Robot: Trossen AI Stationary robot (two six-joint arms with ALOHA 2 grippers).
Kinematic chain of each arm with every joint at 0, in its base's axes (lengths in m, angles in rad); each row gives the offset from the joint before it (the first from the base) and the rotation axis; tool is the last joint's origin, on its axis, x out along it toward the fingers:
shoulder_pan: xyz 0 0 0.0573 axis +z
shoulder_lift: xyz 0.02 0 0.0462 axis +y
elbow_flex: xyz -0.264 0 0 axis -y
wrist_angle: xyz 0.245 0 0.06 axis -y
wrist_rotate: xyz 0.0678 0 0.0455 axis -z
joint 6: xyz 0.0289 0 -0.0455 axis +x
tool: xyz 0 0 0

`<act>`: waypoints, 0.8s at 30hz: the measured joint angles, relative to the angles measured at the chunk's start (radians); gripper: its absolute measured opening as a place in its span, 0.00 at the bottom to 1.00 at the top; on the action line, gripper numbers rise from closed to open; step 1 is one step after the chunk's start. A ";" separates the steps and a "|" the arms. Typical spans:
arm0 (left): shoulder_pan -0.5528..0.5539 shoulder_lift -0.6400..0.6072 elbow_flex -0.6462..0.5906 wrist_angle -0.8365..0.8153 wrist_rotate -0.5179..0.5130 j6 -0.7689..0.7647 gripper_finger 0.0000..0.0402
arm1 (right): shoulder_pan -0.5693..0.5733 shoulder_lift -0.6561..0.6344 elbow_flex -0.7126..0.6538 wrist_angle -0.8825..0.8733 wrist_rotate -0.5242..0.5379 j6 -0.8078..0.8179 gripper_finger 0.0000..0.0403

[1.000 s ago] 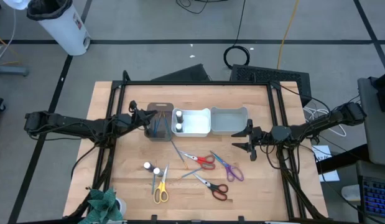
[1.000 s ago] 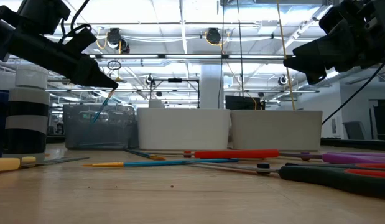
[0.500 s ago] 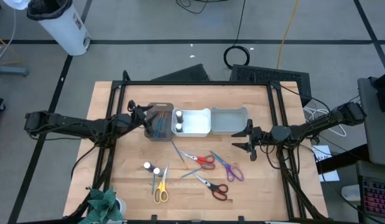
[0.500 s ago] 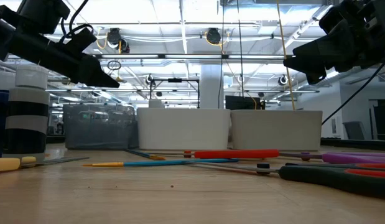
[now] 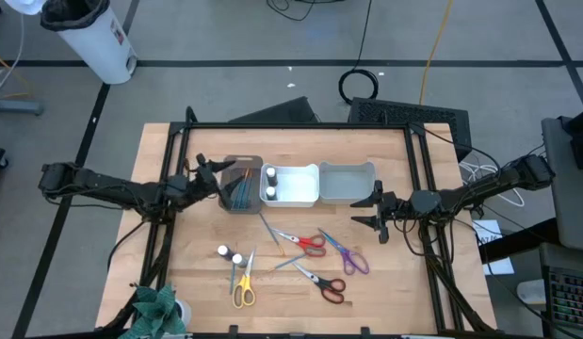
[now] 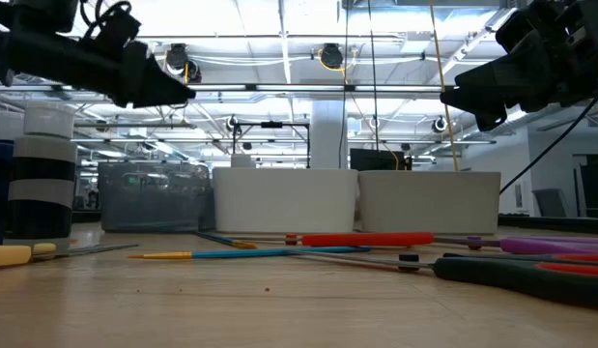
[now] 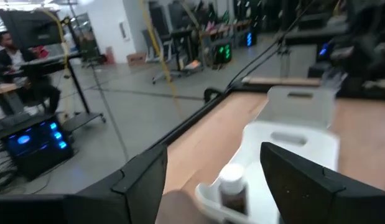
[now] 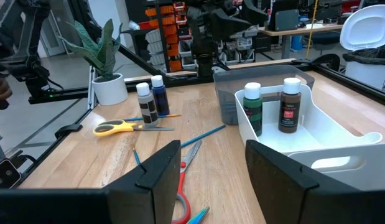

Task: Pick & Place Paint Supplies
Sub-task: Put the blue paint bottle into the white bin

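1. Left gripper (image 5: 214,170) hangs over the 9 o'clock edge of the dark grey rectangular bin (image 5: 242,184); its fingers (image 7: 145,180) are spread apart with nothing between them.
2. Thin teal brushes (image 5: 240,191) lie inside that bin, though how many is hard to make out from above.
3. Two white-capped paint bottles (image 8: 270,107) stand in the white rectangular bin (image 5: 291,185), at its 9 o'clock end.
4. Right gripper (image 5: 376,209) hangs over the desk (image 5: 385,282) towards 3 o'clock, fingers (image 8: 156,167) parted and empty.
5. Still loose on the wood: two more small white-capped bottles (image 5: 229,253), yellow-handled scissors (image 5: 243,288), red-handled scissors (image 5: 305,242), purple-handled scissors (image 5: 349,255), black-handled scissors (image 5: 324,284) and three teal brushes (image 5: 268,229).
6. In the low view the bins' walls hide what's inside them.
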 joint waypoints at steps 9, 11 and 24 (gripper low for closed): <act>-0.105 0.000 0.001 0.148 0.026 0.003 0.65 | 0.000 0.000 0.000 0.000 0.000 0.000 0.42; -0.122 0.000 0.005 0.162 0.051 0.003 0.66 | 0.000 0.000 0.000 0.000 0.000 0.000 0.42; -0.261 0.000 0.131 0.032 0.210 -0.030 0.67 | 0.000 0.000 0.000 0.000 0.000 0.000 0.42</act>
